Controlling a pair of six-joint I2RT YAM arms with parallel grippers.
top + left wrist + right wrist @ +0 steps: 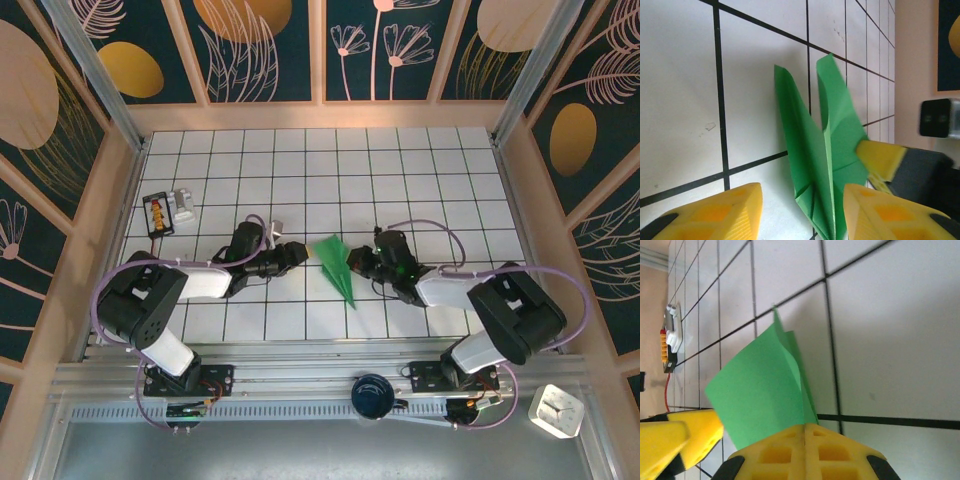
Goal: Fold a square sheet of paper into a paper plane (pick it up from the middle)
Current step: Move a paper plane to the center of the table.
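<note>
The green paper plane point(337, 266) lies mid-tabletop point(400, 170) between the 2 arms. The right gripper point(805, 435) is clenched on its edge. The left gripper point(802, 192) is released, straddling it.

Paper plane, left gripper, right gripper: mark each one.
paper plane point(337, 268): top view, mid body.
left gripper point(802, 192): left wrist view, midway between its fingertips.
right gripper point(805, 434): right wrist view, seam between fingertips.

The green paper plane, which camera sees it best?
Top external: the paper plane shows along its whole length, end to end. The left wrist view is closer but cuts off its lower end. The right wrist view shows a flap pinched in the right gripper.
</note>
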